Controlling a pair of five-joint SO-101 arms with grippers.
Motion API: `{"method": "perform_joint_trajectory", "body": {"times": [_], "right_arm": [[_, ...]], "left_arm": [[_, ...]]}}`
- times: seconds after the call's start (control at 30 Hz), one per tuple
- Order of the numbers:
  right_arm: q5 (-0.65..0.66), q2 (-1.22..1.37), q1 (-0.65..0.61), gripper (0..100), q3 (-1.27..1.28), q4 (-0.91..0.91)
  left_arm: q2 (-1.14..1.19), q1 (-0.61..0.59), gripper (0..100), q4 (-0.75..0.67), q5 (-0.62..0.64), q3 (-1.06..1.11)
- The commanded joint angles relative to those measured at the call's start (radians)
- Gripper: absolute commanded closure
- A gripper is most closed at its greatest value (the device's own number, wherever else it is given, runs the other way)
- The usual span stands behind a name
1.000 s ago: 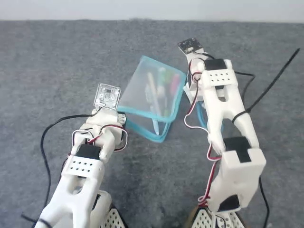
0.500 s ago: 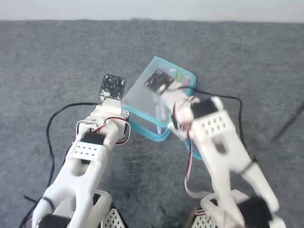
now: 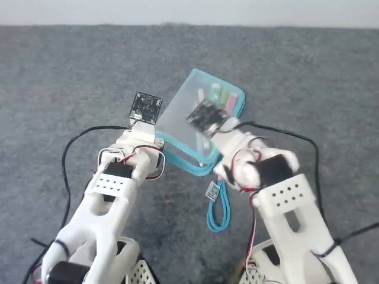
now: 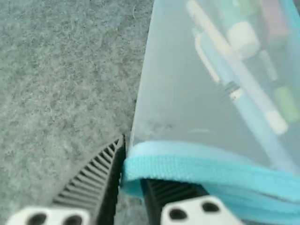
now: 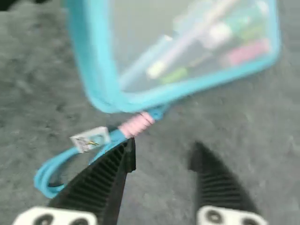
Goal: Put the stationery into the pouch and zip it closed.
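The pouch [image 3: 183, 121] is translucent with a teal border and lies in the middle of the grey mat, with several pens and markers [image 3: 214, 97] inside. My left gripper [image 4: 133, 185] is shut on the teal edge at the pouch's near left corner [image 3: 161, 144]. My right gripper [image 5: 161, 157] is opening well above the mat, at the pouch's near right corner. Just ahead of its fingers [image 5: 112, 171] lies the pink zipper pull [image 5: 136, 124]. A teal wrist strap [image 3: 219, 210] with a white tag [image 5: 89, 139] trails from that corner toward the arm bases.
Grey felt mat [image 3: 71, 77] covers the whole table, with open room to the left, right and beyond the pouch. Black cables [image 3: 68, 154] run along both arms. The right arm's body [image 3: 284, 201] stands over the near right area.
The right arm has swung from the pouch's far right side round to its near right corner. The pouch has shifted a little to the right and away, and the strap now lies exposed.
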Motion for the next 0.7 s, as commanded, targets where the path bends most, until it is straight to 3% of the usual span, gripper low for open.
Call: {"method": "perform_joint_trajectory", "body": {"times": [0.0,0.27,0.5,0.57,0.67], "right_arm": [[-0.015,-0.018,0.081,67.1,-0.006,-0.041],[-0.021,0.243,0.185,70.4,-0.012,-0.18],[-0.051,0.42,0.271,71.3,-0.031,-0.298],[-0.1,0.426,0.334,71.3,-0.046,-0.297],[-0.147,0.423,0.418,71.3,-0.068,-0.282]], "left_arm": [[0.014,0.0,96,-0.029,0.0,-0.035],[0.011,-0.055,77,-0.028,0.035,-0.038],[-0.147,-0.299,77,0.095,0.256,-0.077],[-0.204,-0.318,77,0.1,0.253,-0.07],[-0.267,-0.242,77,0.097,0.16,-0.028]]}}
